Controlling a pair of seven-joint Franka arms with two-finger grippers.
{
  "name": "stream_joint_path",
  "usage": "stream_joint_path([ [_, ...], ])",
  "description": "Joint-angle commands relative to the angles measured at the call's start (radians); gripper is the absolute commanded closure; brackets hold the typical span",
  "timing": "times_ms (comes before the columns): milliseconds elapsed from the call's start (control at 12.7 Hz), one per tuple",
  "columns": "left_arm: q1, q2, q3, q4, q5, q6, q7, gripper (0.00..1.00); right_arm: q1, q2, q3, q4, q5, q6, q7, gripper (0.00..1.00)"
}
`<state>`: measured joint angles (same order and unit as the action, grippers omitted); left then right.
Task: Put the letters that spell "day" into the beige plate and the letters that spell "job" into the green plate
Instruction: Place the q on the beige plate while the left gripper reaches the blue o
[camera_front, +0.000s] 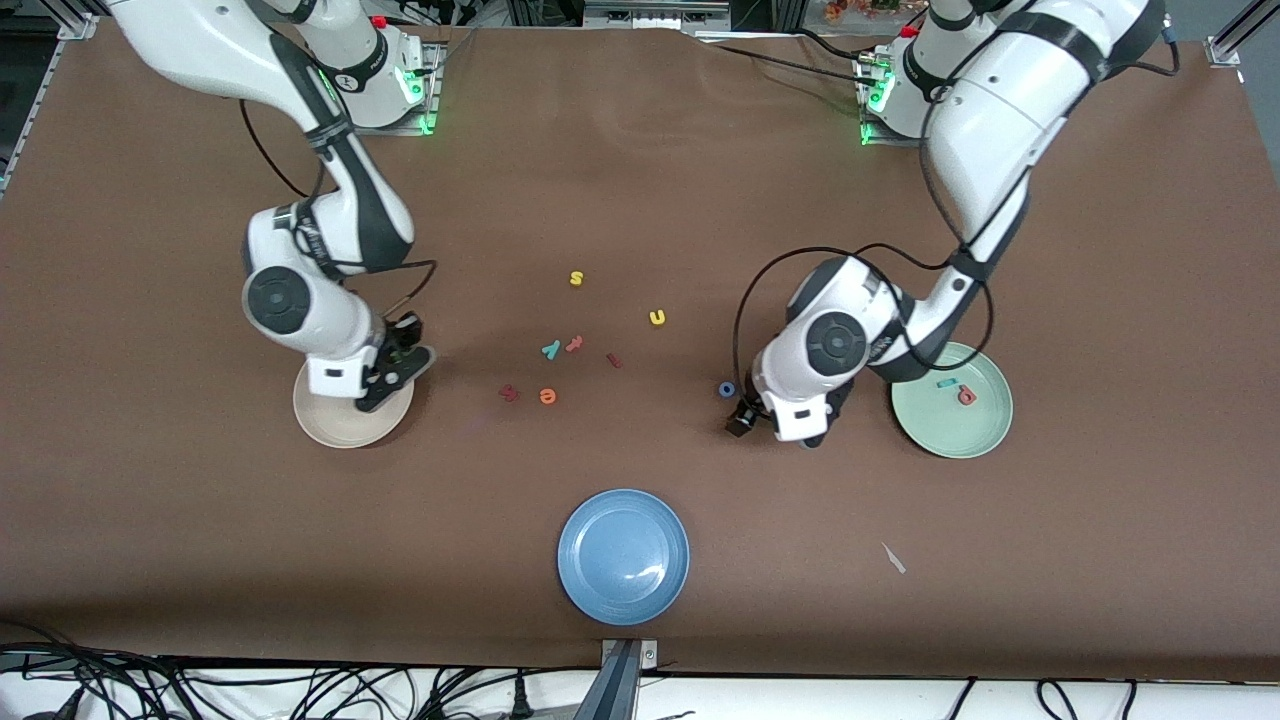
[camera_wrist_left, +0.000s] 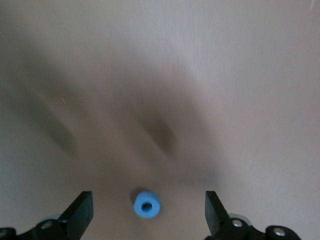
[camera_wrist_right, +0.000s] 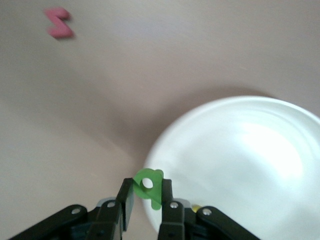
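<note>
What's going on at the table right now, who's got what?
The right gripper is shut on a small green foam letter over the rim of the round beige plate. The left gripper hangs open over the little blue foam ring "o", which lies on the brown table beside the round pale green plate. That plate already holds a teal letter and a salmon-pink letter. The teal "y" lies mid-table among other letters.
</note>
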<state>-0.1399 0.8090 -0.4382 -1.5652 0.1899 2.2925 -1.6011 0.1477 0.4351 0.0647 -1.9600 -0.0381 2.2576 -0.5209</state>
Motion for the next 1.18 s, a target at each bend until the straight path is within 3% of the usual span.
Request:
stream_joint_path([
  [0, -0.044, 0.009, 0.027, 0.031, 0.028, -0.005, -0.028, 0.25, -0.037, 0.022, -0.011, 0.026, 0.000, -0.012, -0.097, 0.79],
  [79, -0.046, 0.009, 0.026, 0.027, 0.026, -0.007, -0.023, 0.31, -0.043, 0.031, -0.010, 0.026, 0.004, -0.001, -0.102, 0.60],
  [236, -0.053, 0.019, 0.027, 0.028, 0.028, -0.007, -0.019, 0.37, -0.042, 0.031, -0.010, 0.026, 0.009, -0.003, -0.094, 0.37],
  [472, -0.058, 0.045, 0.027, 0.030, 0.045, -0.005, -0.020, 0.40, -0.036, 0.025, 0.004, 0.030, 0.026, -0.012, -0.049, 0.37],
  [708, -0.058, 0.049, 0.027, 0.031, 0.045, -0.005, -0.020, 0.40, -0.030, 0.025, 0.113, 0.041, 0.026, -0.010, 0.183, 0.37],
  [787, -0.058, 0.055, 0.027, 0.031, 0.045, -0.005, -0.020, 0.46, -0.023, 0.028, 0.147, 0.052, 0.026, -0.010, 0.261, 0.36],
  [944, -0.058, 0.055, 0.027, 0.031, 0.046, -0.005, -0.017, 0.76, 0.016, 0.043, 0.185, 0.081, 0.023, -0.009, 0.422, 0.36],
  [1101, -0.058, 0.053, 0.027, 0.031, 0.051, -0.005, -0.013, 0.92, 0.081, 0.077, 0.187, 0.105, 0.023, 0.012, 0.549, 0.36],
])
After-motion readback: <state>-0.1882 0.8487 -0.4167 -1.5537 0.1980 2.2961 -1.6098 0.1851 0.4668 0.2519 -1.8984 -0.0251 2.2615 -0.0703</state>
